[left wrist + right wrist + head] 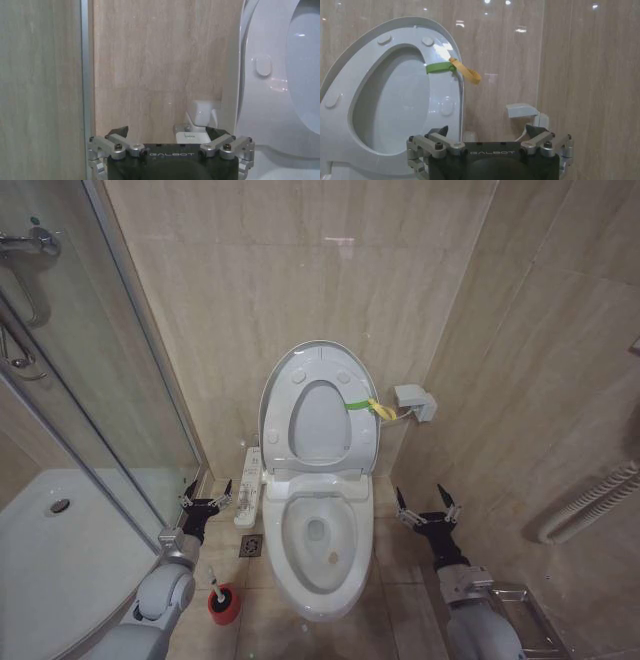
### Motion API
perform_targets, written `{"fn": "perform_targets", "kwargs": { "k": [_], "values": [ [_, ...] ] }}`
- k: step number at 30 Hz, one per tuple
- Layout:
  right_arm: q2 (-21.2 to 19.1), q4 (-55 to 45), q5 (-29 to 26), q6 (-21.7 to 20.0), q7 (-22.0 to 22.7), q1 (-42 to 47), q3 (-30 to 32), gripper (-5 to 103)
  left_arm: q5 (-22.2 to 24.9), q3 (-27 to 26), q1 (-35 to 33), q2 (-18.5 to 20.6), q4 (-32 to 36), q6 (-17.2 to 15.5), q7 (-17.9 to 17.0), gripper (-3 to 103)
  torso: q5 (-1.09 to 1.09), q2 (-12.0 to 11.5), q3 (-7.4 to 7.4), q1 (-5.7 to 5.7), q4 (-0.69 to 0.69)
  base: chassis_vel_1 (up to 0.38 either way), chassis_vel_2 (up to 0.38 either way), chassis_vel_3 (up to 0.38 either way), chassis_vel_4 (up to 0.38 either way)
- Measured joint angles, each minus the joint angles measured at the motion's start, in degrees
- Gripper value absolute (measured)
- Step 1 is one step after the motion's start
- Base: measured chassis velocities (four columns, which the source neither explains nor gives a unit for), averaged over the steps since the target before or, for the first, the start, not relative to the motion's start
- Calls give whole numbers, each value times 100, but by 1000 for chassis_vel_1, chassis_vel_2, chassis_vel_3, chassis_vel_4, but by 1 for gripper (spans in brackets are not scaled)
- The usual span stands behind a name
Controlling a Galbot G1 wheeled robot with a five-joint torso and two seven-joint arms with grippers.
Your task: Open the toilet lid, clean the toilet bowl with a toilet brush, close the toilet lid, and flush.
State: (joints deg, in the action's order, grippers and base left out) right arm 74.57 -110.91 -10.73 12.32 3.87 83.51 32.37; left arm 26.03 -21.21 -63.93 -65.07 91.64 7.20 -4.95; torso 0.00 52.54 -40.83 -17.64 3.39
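The toilet lid [320,420] stands raised against the back wall, with the white seat ring [297,385] lifted against it. A green band and yellow strap [368,407] hang on the seat's right edge. Below, the toilet bowl [345,555] lies uncovered with water at its bottom. The toilet brush [222,598] stands in its red holder on the floor left of the bowl. My left gripper [205,502] hovers open left of the bowl, above and behind the brush. My right gripper [427,505] hovers open right of the bowl. The wrist views face the raised seat [265,93] and lid [395,101].
A glass shower screen [110,380] and white shower tray [60,550] close the left side. A long white button panel [250,485] and a floor drain [251,545] lie left of the toilet. A wall box [413,402], white hose [590,505] and metal rack [525,620] sit right.
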Motion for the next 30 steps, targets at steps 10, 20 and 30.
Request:
{"fn": "perform_targets", "kwargs": {
  "k": [10,20,30],
  "values": [
    [0,-1,0,0,0,0,0,100,0,0,0,0,0,0,0,100,0,0,0,0,0,0,0,0,0],
    [0,-1,0,0,0,0,0,100,0,0,0,0,0,0,0,100,0,0,0,0,0,0,0,0,0],
    [0,-1,0,1,0,0,0,100,0,0,0,0,0,0,0,100,0,0,0,0,0,0,0,0,0]
  ]
}}
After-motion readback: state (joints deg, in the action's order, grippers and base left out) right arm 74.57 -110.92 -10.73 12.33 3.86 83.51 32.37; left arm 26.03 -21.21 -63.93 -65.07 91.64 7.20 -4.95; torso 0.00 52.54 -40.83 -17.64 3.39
